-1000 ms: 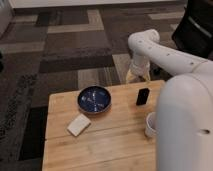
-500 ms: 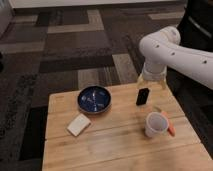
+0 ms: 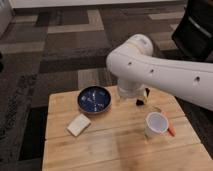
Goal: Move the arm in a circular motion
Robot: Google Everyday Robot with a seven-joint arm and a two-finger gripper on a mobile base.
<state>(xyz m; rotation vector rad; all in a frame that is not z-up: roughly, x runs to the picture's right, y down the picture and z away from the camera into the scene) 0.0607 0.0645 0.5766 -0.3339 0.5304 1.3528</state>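
The arm (image 3: 150,65) is a thick glossy white tube with small dark screw holes. It reaches in from the right edge over the back right of the wooden table (image 3: 115,145). Its rounded joint (image 3: 134,50) sits above the table's far edge, and a short white segment (image 3: 130,90) drops from it toward the tabletop. The gripper shows at the end of this segment, above the table's far half.
On the table lie a dark blue plate (image 3: 95,100), a pale sponge-like block (image 3: 79,124), a white cup (image 3: 156,124) with an orange item (image 3: 171,130) beside it, and a small black object (image 3: 142,98) partly behind the arm. A dark chair (image 3: 197,25) stands at the back right on patterned carpet.
The arm's joint has swung left and nearer the camera, from beyond the table's back right corner to over its far edge. It now partly covers the black object. The table items have not moved.
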